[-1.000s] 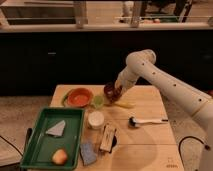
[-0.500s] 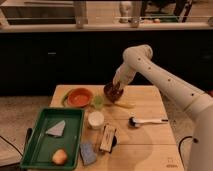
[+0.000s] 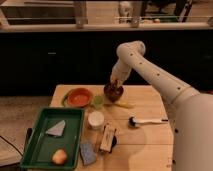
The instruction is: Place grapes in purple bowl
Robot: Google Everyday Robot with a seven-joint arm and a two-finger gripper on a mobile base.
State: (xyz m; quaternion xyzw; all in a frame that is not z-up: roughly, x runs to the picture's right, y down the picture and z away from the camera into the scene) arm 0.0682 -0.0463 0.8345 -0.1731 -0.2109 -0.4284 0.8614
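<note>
The purple bowl (image 3: 113,93) stands at the back of the wooden table, right of the orange bowl. My gripper (image 3: 115,84) hangs straight down over the bowl, at its rim. A dark reddish lump that looks like the grapes (image 3: 115,89) sits right under the gripper, at or inside the bowl's mouth. I cannot tell whether the grapes are held or resting in the bowl.
An orange bowl (image 3: 79,97), a small green object (image 3: 98,101) and a yellow object (image 3: 123,104) lie near the purple bowl. A white cup (image 3: 95,119), a brush (image 3: 146,120), a packet (image 3: 107,137), a blue sponge (image 3: 88,152) and a green tray (image 3: 35,142) lie nearer.
The arm's elbow has swung left and upward. The gripper has stayed at the purple bowl and shifted slightly sideways over it.
</note>
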